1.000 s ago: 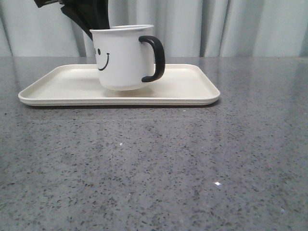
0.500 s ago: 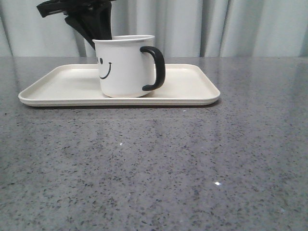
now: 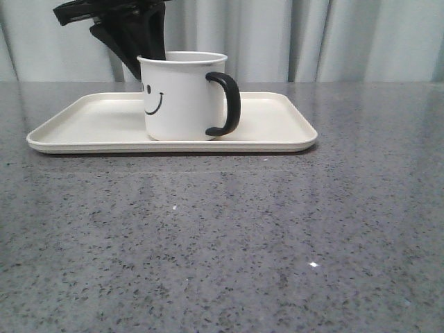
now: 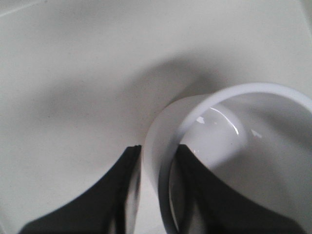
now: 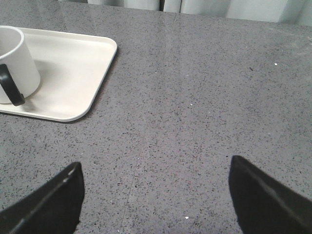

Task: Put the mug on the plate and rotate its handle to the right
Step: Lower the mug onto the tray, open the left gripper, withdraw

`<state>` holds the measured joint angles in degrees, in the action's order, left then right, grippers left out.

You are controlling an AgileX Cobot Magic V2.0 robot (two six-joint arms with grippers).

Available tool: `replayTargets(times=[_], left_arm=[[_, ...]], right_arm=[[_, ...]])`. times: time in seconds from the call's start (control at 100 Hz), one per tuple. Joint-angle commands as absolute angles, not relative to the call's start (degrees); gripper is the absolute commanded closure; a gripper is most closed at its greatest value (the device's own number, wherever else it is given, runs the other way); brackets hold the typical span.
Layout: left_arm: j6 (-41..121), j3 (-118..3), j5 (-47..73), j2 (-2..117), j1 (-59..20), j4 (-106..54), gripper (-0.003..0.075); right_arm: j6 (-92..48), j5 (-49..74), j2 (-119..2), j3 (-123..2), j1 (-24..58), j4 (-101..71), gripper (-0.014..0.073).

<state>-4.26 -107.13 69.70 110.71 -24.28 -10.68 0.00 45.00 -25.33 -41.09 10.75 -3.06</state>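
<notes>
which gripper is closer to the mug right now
Left. The left gripper straddles the mug wall at its rim; the right gripper hangs open over bare table, well clear of the plate.

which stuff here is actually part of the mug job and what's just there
Part of the job:
- mug, standing on the plate
- plate
- handle, pointing right in the front view
- left claw, pinching the mug's rim

Just there:
- right claw, open over bare table
- grey table
- curtain behind
</notes>
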Motion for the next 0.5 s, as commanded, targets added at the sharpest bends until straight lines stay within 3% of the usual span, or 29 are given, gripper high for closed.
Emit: replayTargets(times=[0.0, 0.1, 0.18, 0.49], left_arm=[[-4.5, -108.9, 68.8, 107.9, -24.8, -11.6, 0.0423], [-4.5, -109.1, 69.1, 107.9, -24.8, -11.6, 0.0317], [-4.5, -109.3, 69.2, 107.8, -24.8, -11.6, 0.0274], [-3.1, -109.3, 65.1, 102.6, -24.8, -11.0, 0.0268]], right_arm=[[0.0, 40.7, -26.2, -43.0, 10.5, -3.0, -0.0010], [0.0, 40.7, -26.2, -43.0, 10.5, -3.0, -0.0010], [0.0, 40.7, -26.2, -43.0, 10.5, -3.0, -0.0010], [0.0, 40.7, -26.2, -43.0, 10.5, -3.0, -0.0010]])
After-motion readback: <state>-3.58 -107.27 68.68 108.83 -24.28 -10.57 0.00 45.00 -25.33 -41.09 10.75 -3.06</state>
